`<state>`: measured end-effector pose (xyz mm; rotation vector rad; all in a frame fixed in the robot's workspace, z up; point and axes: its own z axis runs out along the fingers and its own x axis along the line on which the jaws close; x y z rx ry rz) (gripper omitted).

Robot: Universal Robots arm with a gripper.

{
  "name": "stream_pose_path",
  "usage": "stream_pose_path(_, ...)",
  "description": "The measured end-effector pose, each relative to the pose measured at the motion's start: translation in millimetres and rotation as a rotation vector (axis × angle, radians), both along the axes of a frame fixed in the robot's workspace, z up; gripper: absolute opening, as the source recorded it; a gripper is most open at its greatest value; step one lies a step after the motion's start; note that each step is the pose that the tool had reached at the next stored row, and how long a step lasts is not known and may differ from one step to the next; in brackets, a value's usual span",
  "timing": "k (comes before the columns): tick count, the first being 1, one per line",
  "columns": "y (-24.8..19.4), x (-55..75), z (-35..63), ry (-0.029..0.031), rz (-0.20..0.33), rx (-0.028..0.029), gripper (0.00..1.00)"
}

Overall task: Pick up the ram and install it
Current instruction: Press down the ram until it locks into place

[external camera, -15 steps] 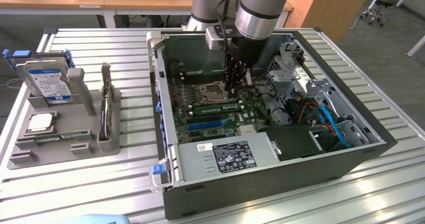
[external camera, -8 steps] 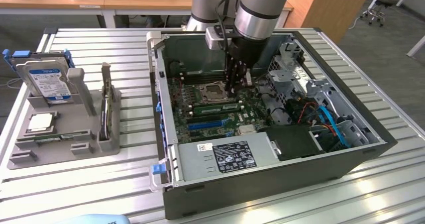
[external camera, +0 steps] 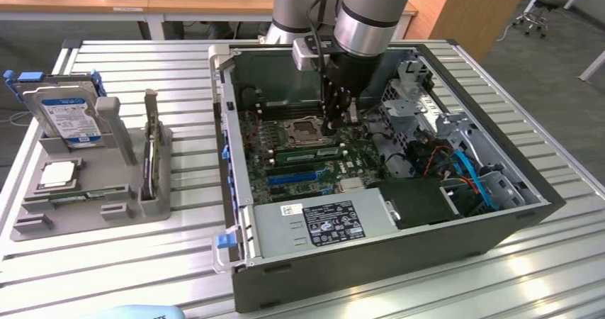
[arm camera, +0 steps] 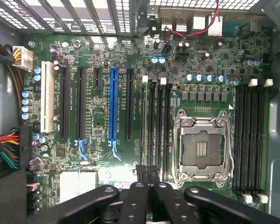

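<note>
My gripper (external camera: 330,129) is down inside the open computer case (external camera: 529,191), just above the motherboard (arm camera: 98,121). The black fingertips (arm camera: 142,173) are pressed together with nothing between them, so the gripper is shut. A ram (external camera: 304,151), a thin green stick, stands in a slot beside the empty processor socket (arm camera: 203,149). In the wrist view that ram (arm camera: 144,121) runs straight out from the fingertips, which sit over its near end. I cannot tell whether they touch it. Another green stick (external camera: 81,195) lies in the grey holder outside the case.
The grey holder (external camera: 142,209) on the exterior view's left also carries a hard drive with a blue label (external camera: 68,117) and a square silver processor (external camera: 59,174). Inside the case are a power supply (external camera: 321,223), a drive cage (external camera: 416,96) and blue cables (external camera: 477,181). More memory slots (arm camera: 251,135) flank the socket.
</note>
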<state>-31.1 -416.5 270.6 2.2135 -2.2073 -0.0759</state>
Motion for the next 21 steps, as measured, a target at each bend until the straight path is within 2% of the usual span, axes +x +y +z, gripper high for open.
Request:
stream_pose_path(9, 0.0, 1.6, 0.1, 0.0001, 0.0, -0.0003, 0.1)
stream_pose_path(21, 0.0, 21.0, 0.0, 0.0, 0.0, -0.0003, 0.1)
